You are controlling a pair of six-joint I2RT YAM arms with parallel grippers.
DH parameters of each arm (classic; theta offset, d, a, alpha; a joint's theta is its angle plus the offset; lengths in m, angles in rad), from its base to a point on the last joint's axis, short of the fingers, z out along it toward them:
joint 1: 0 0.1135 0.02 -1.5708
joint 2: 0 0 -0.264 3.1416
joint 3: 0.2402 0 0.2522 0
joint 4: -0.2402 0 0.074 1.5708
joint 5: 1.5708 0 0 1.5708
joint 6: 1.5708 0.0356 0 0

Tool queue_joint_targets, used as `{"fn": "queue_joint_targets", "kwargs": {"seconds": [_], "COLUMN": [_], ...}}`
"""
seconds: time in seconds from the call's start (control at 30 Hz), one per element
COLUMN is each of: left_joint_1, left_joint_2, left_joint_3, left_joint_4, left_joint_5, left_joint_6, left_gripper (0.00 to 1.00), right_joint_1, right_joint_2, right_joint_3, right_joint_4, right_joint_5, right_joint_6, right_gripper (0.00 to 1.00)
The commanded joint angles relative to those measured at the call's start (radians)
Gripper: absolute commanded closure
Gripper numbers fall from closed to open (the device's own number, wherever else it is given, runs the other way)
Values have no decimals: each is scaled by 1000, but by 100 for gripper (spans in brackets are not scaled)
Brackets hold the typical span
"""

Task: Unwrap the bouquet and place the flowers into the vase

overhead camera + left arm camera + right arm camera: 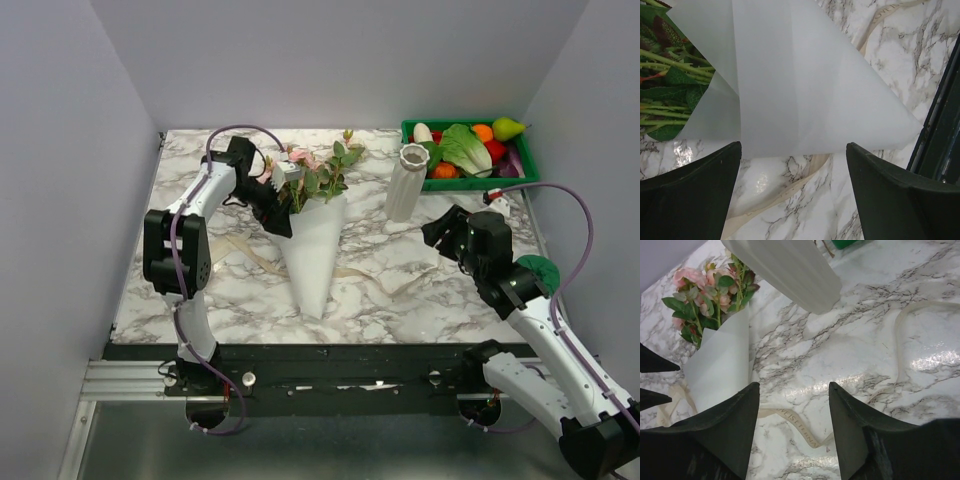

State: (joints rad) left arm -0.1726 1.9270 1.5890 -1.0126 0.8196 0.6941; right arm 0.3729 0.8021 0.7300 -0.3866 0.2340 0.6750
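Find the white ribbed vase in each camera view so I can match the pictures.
Top external: the vase stands upright right of centre, just left of the green crate.
Left wrist: not in it.
Right wrist: the vase is at top centre, cut off by the upper edge.
Shared landmark: the white paper cone shows in all three.

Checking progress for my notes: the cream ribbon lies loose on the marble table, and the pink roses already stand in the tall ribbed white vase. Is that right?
Not quite. The cream ribbon does lie loose on the marble table, but the pink roses are in the white paper cone, not in the tall ribbed white vase, which holds no flowers. The top external view shows it.
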Motion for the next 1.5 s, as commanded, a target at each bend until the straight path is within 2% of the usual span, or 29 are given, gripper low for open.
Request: {"fn": "queue_joint_targets", "kwargs": {"seconds": [0.0, 0.27, 0.33, 0.4, 0.5, 0.53, 0.63, 0.67, 0.73, 0.77, 0.8, 1.03, 1.17, 1.47], "left_joint_1": [-5, -7, -8, -11, -16, -18, -19, -19, -19, -21, -21, -21, -24, -110], "left_joint_2": [24, 76, 81, 86, 70, 64, 47, 43, 30, 27, 18, -14, -43, -177], "left_joint_3": [-4, 32, 26, 19, -6, -12, -15, -11, 0, 2, 6, 40, 69, 196], "left_joint_4": [17, 34, 26, 3, -14, -14, -18, -23, -35, -40, -43, -50, -70, -138], "left_joint_5": [-10, -30, -30, -27, -20, -26, -40, -51, -59, -65, -66, -88, -80, -76], "left_joint_6": [-1, -30, -24, -2, 28, 31, 31, 33, 35, 35, 35, 5, -10, -133], "left_gripper": [5, 5, 7, 13, 20, 22, 34, 42, 52, 64, 69, 82, 99, 99], "right_joint_1": [0, 0, 0, 0, 0, 0, 0, 0, 0, 0, 0, 0, 0, 1], "right_joint_2": [-20, -24, -26, -26, -14, -9, 12, 14, 20, 19, 20, 14, 6, -12], "right_joint_3": [22, 8, 6, 9, 16, 22, 32, 32, 32, 32, 32, 34, 31, 17], "right_joint_4": [32, 45, 46, 48, 48, 46, 49, 51, 57, 60, 58, 58, 60, 61], "right_joint_5": [-39, -71, -73, -78, -81, -82, -93, -94, -99, -99, -102, -117, -117, -121], "right_joint_6": [-12, -17, -18, -20, -26, -26, -25, -22, -18, -18, -18, -20, -20, -18], "right_gripper": [36, 38, 41, 42, 56, 65, 73, 75, 78, 80, 81, 82, 81, 80]}}
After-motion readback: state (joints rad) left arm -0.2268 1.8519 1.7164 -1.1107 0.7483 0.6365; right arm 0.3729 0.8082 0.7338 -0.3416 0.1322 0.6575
